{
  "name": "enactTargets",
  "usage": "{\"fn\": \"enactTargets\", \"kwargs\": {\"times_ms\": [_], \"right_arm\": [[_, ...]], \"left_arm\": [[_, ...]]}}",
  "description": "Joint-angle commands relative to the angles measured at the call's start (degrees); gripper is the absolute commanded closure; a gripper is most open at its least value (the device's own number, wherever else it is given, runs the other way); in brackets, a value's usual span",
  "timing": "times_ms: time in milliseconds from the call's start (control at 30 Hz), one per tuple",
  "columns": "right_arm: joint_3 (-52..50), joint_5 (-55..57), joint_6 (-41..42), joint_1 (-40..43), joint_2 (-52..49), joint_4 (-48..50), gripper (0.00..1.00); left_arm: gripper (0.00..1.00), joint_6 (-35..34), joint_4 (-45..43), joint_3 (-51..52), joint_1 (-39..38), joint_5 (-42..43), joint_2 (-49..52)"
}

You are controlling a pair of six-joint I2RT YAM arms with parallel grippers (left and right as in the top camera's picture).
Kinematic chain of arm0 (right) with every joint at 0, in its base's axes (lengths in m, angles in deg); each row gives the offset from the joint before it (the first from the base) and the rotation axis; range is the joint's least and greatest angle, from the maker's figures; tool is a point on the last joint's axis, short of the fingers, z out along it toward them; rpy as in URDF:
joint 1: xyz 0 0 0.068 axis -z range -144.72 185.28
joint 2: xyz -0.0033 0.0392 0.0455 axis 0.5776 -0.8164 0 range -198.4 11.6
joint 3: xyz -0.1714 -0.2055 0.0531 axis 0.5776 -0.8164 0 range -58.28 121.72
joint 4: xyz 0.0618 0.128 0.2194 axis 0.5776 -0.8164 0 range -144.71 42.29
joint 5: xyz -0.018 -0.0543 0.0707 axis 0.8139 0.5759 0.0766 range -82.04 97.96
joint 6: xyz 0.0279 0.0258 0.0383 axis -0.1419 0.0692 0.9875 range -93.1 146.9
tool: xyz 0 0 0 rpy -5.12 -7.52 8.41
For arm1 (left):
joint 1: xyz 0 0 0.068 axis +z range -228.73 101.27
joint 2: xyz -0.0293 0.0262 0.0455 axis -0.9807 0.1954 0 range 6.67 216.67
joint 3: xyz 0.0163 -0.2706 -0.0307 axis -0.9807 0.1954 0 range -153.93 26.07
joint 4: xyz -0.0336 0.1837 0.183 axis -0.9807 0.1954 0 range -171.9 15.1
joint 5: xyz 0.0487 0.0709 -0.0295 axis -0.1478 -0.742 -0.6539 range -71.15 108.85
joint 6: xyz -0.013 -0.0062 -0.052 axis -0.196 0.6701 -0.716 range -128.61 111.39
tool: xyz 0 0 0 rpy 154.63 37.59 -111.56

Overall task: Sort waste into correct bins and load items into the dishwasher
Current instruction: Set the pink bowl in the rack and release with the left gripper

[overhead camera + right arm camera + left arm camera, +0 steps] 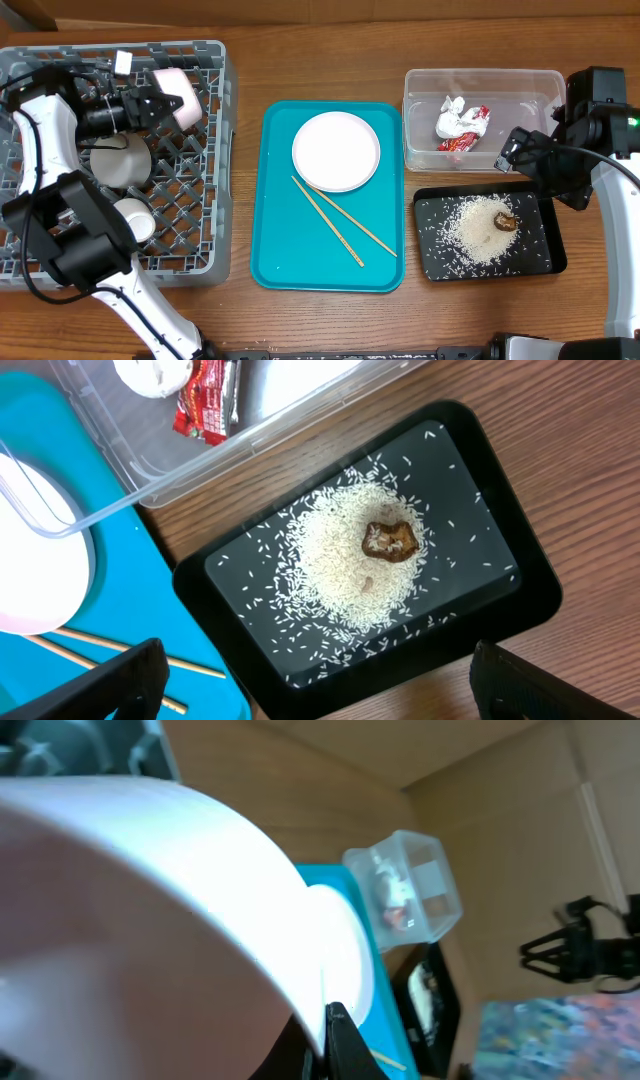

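**Desk:** What's in your left hand?

**Me:** My left hand [160, 103] is clamped on one pink dish [178, 92], tilted over the grey rack [205, 205]. On its wrist camera the dish fills most of the left half of the view.

**Desk:** What's under it?

**Me:** Two pieces down in the rack on the arm's side of that hand: one bowl [118, 165] and one small cup [133, 218].

**Desk:** What's outside the rack?

**Me:** One large plate [336, 150] and two chopsticks [345, 222], all on the teal tray [285, 250], well away from both hands. The chopsticks meet at one end beside the plate and splay apart.

**Desk:** And the right hand?

**Me:** My right hand [318, 695] has its fingers wide apart and holds nothing. It hangs over the black tray [520, 610], with the rice pile [345, 575] and one brown lump [390, 542] straight beneath. Just beyond its fingers sits the clear tub [420, 150], holding one red-and-white wrapper [470, 130] and one tissue [450, 112].
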Motion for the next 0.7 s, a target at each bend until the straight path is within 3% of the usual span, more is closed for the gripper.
{"fn": "enactTargets", "kwargs": {"times_ms": [0,267,333,400,500,567,667], "right_arm": [[0.5,-0.3,0.0,0.2,0.4,0.0,0.02],[0.5,-0.3,0.0,0.2,0.4,-0.3,0.02],[0.5,-0.3,0.0,0.2,0.4,-0.3,0.02],[0.5,-0.3,0.0,0.2,0.4,-0.4,0.02],[0.5,-0.3,0.0,0.2,0.4,-0.3,0.02],[0.5,-0.3,0.0,0.2,0.4,-0.3,0.02],[0.5,-0.3,-0.2,0.2,0.4,-0.3,0.02]], "left_arm": [[0.96,1.0,0.8,0.2,0.6,-10.4,-0.4],[0.92,-1.6,5.1,0.2,3.8,-19.3,-0.5],[0.75,-2.5,6.3,0.2,4.8,-19.3,-0.6],[0.50,-2.7,7.3,-0.2,6.1,-19.2,-0.6],[0.28,-4.3,8.0,-0.7,7.3,-18.8,-1.4],[0.03,-4.3,8.3,-0.7,7.3,-18.8,-2.8],[0.00,-4.3,8.1,-0.7,6.6,-18.9,-8.1]]}}
